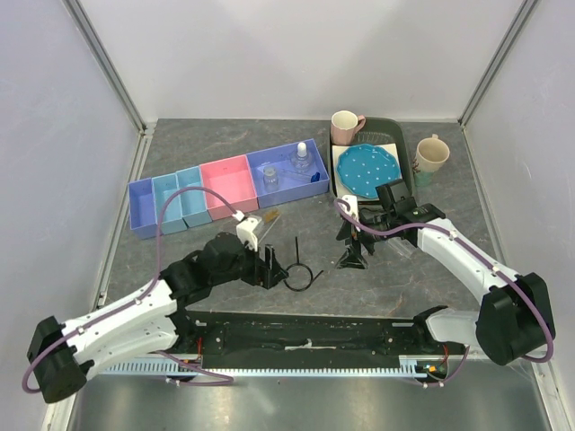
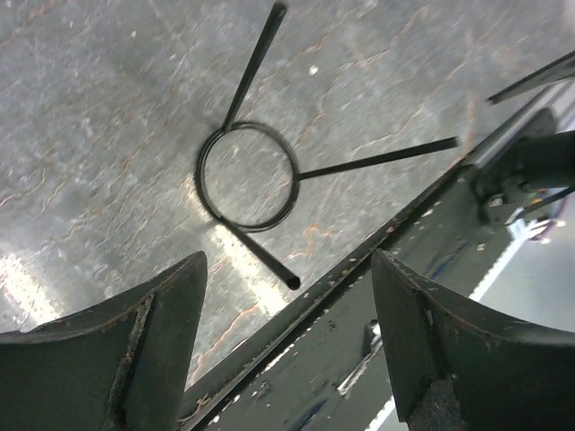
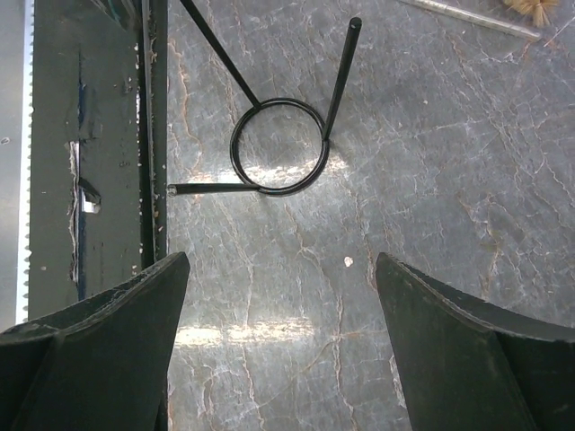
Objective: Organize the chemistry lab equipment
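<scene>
A black wire loop [image 1: 296,255] with three straight legs lies flat on the grey table between my two grippers. My left gripper [image 1: 269,267] is open and empty just left of it. In the left wrist view the loop [image 2: 297,176] lies ahead of the open gripper [image 2: 287,269]. My right gripper [image 1: 352,247] is open and empty to the loop's right. In the right wrist view the loop [image 3: 325,144] lies ahead of the gripper [image 3: 283,269]. A white-capped clear bottle [image 1: 303,160] and a small clear beaker [image 1: 271,178] stand in the organizer's right blue compartment.
The blue, teal and pink organizer tray [image 1: 144,211] sits at the back left. Two mugs [image 1: 346,123] [image 1: 431,154] and a blue dotted plate [image 1: 367,171] sit at the back right. A thin rod with a brush tip [image 3: 467,16] lies behind the loop. The black arm-base rail [image 1: 305,337] runs along the near edge.
</scene>
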`<state>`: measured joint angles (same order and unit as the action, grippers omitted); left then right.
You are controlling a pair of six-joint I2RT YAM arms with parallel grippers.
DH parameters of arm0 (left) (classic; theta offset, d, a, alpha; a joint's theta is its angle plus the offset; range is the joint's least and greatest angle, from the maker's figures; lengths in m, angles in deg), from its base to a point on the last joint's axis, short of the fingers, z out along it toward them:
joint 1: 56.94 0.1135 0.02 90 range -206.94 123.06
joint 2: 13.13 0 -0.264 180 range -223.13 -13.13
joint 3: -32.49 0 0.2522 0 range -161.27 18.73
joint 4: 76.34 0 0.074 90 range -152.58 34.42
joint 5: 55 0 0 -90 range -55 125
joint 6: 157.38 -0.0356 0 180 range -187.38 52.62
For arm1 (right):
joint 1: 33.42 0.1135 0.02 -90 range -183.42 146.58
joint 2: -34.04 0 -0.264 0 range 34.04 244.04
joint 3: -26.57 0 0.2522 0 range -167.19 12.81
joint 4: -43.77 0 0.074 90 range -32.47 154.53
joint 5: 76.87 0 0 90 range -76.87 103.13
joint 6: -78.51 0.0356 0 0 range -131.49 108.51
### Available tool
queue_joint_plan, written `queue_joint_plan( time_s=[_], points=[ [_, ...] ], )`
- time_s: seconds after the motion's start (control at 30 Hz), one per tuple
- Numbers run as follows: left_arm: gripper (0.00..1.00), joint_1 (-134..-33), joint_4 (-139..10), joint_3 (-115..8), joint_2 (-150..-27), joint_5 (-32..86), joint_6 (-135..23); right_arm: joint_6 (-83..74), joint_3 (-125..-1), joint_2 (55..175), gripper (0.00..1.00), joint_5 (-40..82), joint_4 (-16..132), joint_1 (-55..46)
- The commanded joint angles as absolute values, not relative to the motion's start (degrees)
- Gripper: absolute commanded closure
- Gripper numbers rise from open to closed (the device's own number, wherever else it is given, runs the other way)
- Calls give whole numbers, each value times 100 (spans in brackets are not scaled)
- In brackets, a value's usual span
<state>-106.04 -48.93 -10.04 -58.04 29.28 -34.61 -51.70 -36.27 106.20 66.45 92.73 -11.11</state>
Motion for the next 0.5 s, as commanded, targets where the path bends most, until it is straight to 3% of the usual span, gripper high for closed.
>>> queue_joint_plan(
  time_s=[0.0, 0.27, 0.47],
  points=[
    [22, -11106, -4720, -1457, -6233, 4035, -3442, -5069, -3597, 10655, 7, 6798, 8988, -1083],
    [35, -11503, -4351, -1765, -6999, 4747, -3302, -4955, -3553, 10743, 7, 6745, 8873, -1083],
    [39, -11767, -4026, -2152, -7492, 5134, -3328, -4920, -3535, 10787, 7, 6719, 8829, -1083]
  ],
)
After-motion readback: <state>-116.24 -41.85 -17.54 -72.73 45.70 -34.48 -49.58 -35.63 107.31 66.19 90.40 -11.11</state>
